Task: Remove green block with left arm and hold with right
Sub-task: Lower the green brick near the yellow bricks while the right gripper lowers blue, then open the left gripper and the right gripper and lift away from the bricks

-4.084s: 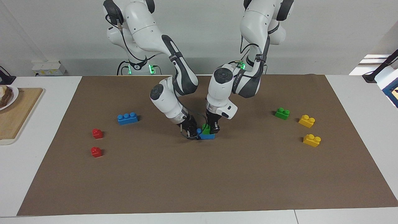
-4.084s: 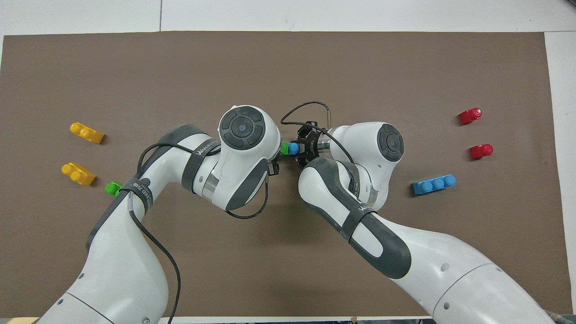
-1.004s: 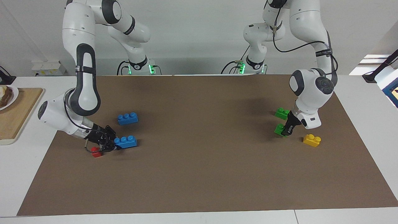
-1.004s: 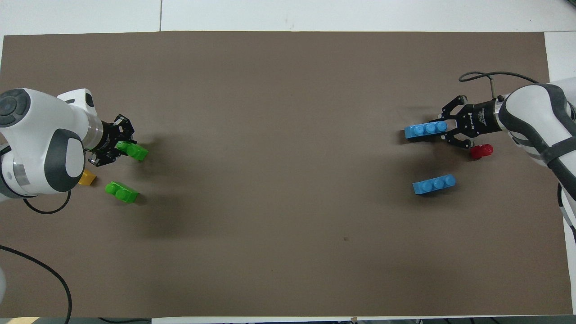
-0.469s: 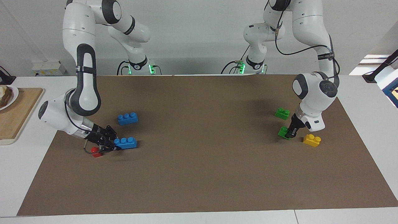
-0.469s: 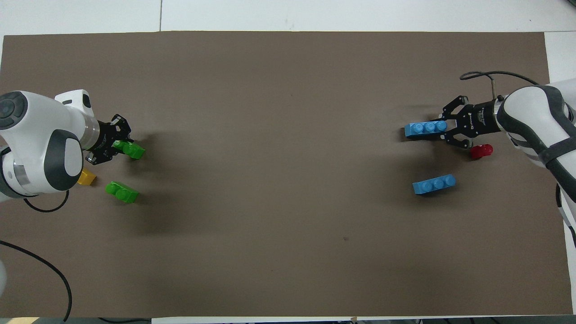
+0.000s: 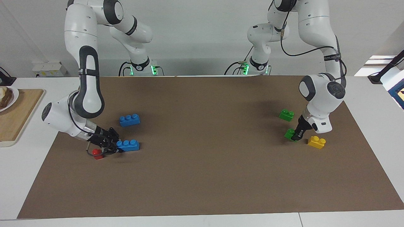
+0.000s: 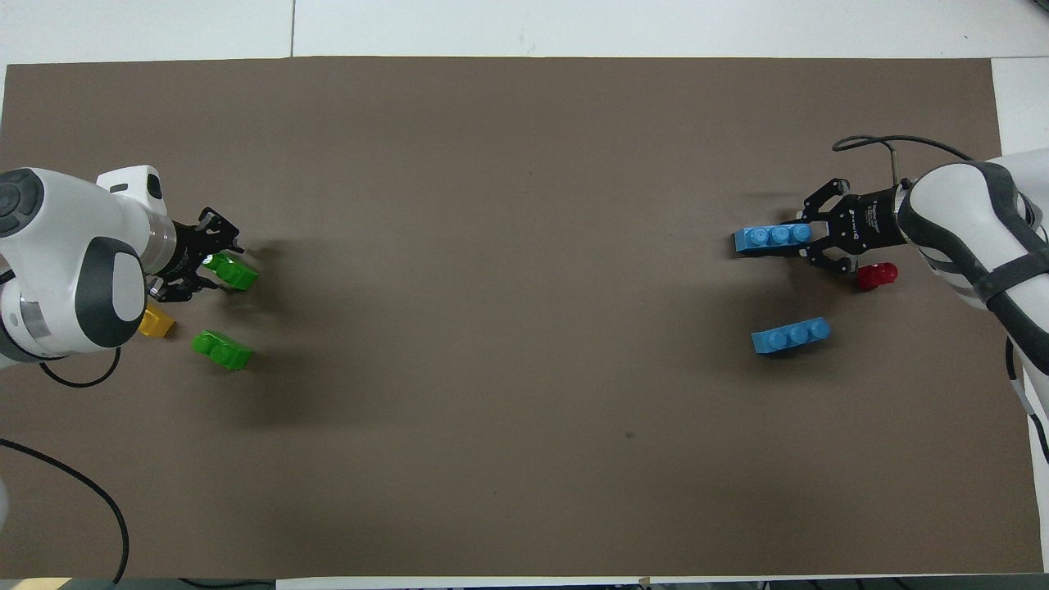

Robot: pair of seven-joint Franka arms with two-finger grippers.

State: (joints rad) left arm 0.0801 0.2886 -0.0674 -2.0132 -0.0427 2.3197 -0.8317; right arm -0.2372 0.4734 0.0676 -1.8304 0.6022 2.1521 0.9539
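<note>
The worktop (image 7: 56,195) is shown covered by a brown mat (image 7: 208,176) that fills most of both views. The left arm (image 7: 318,41) descends at the right of the facing view, and the right arm (image 7: 85,63) descends at its left.

At centre right of the facing view, the left claw (image 7: 296,136) is seen low over the mat with the green block (image 7: 289,133) at its tips. The block appears to rest on the mat; in the overhead view, at centre left, the fingers seem slightly parted about it, but whether it is gripped or already let go cannot be told. A second green block (image 7: 286,114) lies higher in the frame, and a yellow block (image 7: 316,142) lies just beside the claw.

At lower left of the facing view, the right claw (image 7: 115,148) is closed on the end of a blue block (image 7: 127,145), which lies low on the mat. A second blue block (image 7: 129,120) lies above it, and a small red block (image 7: 98,154) lies just beside the claw.

Risks, as judged: if the fingers are not fully clear, the green block may be dragged or tipped as the left claw withdraws. The yellow block may be knocked, owing to its closeness. The red block may likewise be nudged by the right claw.
</note>
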